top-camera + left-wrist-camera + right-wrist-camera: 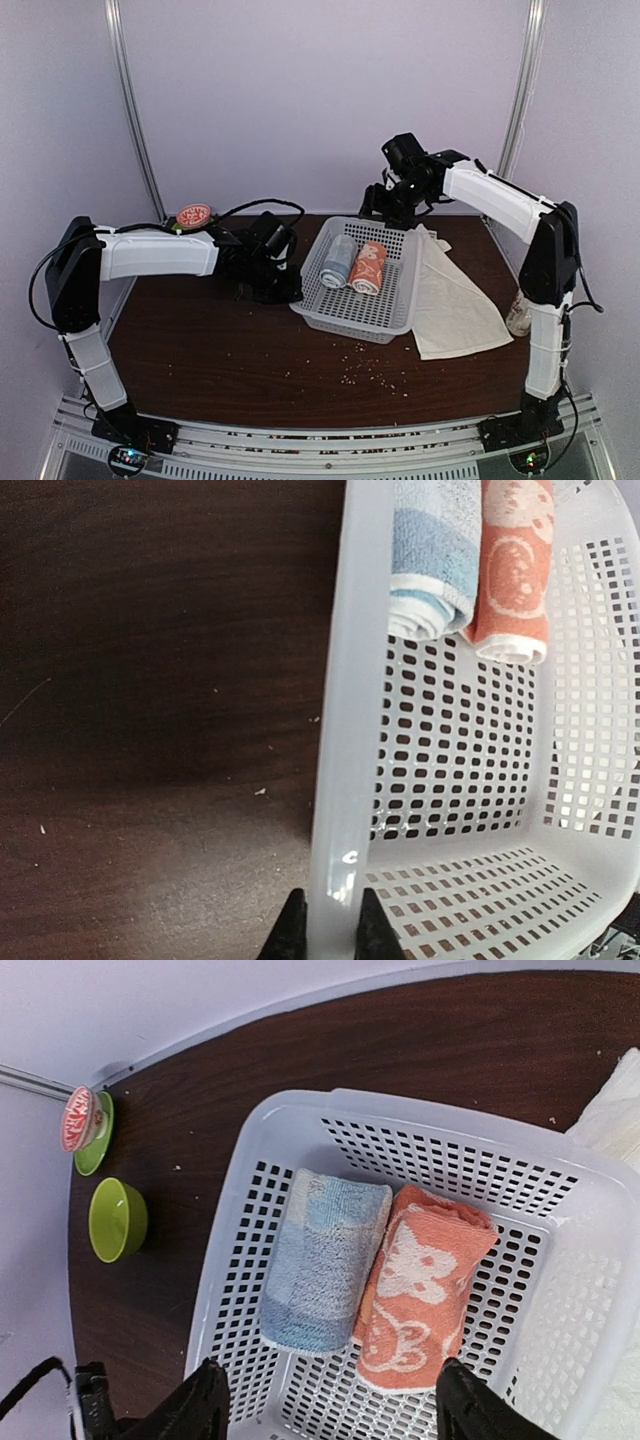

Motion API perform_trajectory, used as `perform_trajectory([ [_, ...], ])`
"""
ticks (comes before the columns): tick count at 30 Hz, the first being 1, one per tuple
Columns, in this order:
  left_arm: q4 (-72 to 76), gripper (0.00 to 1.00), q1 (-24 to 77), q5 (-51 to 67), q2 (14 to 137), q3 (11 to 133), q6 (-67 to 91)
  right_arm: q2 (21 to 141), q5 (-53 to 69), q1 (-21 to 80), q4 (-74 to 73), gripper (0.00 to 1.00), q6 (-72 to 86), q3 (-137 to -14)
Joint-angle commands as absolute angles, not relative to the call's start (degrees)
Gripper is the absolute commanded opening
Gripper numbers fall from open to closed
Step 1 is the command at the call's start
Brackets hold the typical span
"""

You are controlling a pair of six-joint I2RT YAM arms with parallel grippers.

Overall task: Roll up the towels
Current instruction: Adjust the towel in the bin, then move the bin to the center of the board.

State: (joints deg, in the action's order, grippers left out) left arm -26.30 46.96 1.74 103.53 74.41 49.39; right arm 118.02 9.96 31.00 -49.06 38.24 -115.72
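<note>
Table front: dark wood table, with crumbs scattered just in front of the basket.
Left arm: elbow was raised at the left side, forearm level, reaching right toward the basket.
Left gripper: low near the tabletop, clenched on the left rim of the basket, one finger on each side of the rim wall.
Basket: white perforated plastic, sat mid-right on the table, two rolls side by side inside.
Grey-blue towel: rolled, the left roll in the basket.
Salmon-orange towel: rolled, white animal prints, lay in the basket to the right of the grey-blue roll and touched it.
Cream-white towel: unrolled, lay spread on the table just right of the basket, its edge against the basket's right side.
Right arm: rose from its base, elbow high at the right, forearm angled left over the basket's far end.
Right gripper: released, fingers wide apart, nothing between them, hovered above the basket facing down on both rolls.
Far left: green bowl and green saucer holding a red-and-white item, near the back wall.
</note>
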Motion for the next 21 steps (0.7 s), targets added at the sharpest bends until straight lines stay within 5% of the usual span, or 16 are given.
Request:
perform_trajectory([
  [1, -30.1, 0.0, 46.3, -1.6, 103.9, 75.4, 49.2, 109.8, 7.1, 31.1, -49.1, 0.71, 35.5, -111.2],
  [13, -32.5, 0.0, 43.5, -5.7, 104.3, 78.4, 52.1, 94.5, 2.2, 29.1, -39.5, 0.7, 34.9, -88.5],
  [21, -32.4, 0.0, 40.6, -5.4, 109.6, 83.9, 53.1, 102.2, 8.3, 30.4, -36.3, 0.57, 36.6, -92.5],
])
